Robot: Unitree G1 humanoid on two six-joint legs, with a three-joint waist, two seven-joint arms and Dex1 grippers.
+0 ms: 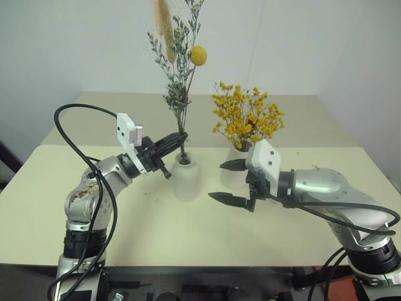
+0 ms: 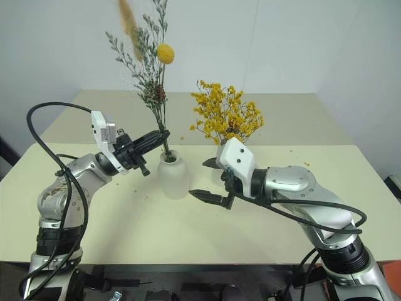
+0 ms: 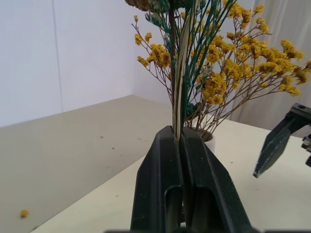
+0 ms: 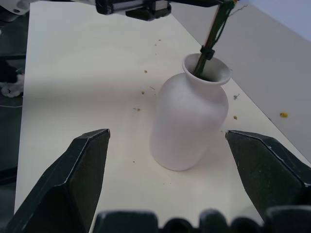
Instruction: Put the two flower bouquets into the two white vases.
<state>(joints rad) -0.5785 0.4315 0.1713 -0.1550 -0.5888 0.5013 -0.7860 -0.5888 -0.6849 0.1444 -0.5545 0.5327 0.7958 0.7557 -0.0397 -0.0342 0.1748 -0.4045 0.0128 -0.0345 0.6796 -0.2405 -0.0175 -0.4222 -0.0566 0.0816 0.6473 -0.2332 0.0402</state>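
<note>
While our left gripper (image 1: 177, 139) is clamped on the stems of the grey-green sprig bunch (image 1: 178, 69), the stem ends already sit inside the neck of the rounded bottle vase (image 1: 186, 179). Our right gripper (image 1: 229, 182) hangs spread wide and empty just beside that vase, its fingers on either side of it in the right wrist view. The yellow-orange bouquet (image 1: 246, 116) stands in the taller vase (image 1: 233, 169) behind that gripper.

We judge the main risk to be tipping: the sprig bunch is tall and top-heavy, the neck is narrow, and a sideways tug while we let go could lever the bottle vase over. A stem snagging on our fingers as they part could lift the bunch back out. Our right gripper, so close, could also nudge either vase.

We work on a pale cream table (image 1: 125, 213) dotted with fallen petals, with plain white walls (image 1: 75, 44) behind.
</note>
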